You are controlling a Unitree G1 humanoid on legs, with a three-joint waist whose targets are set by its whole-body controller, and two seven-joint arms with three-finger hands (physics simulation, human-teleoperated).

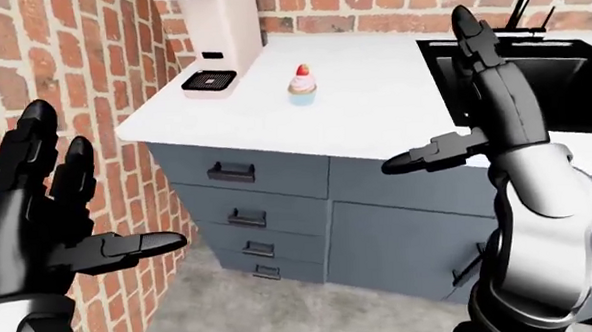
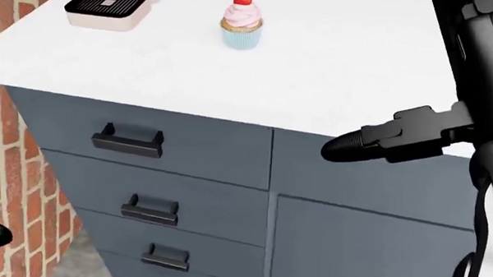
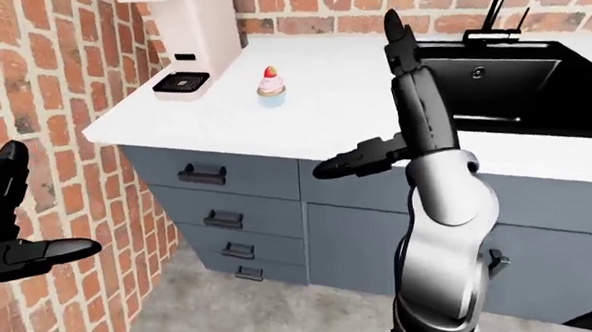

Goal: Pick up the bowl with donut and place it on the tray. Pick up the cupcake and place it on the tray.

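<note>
Bright even simulator light, sharp focus throughout, no glare, soft shadows, white countertop (image 1: 373, 95) nearly washed out

White counter (image 1: 394, 109) carries cupcake (image 1: 302, 84) (coffee machine (image 1: 215, 34) beside).

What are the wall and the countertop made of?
The wall looks like red brick with pale mortar lines, rough and matte. The countertop looks like smooth white stone or laminate, plain with no seams or grain showing; which one, I cannot tell from a render.
</note>
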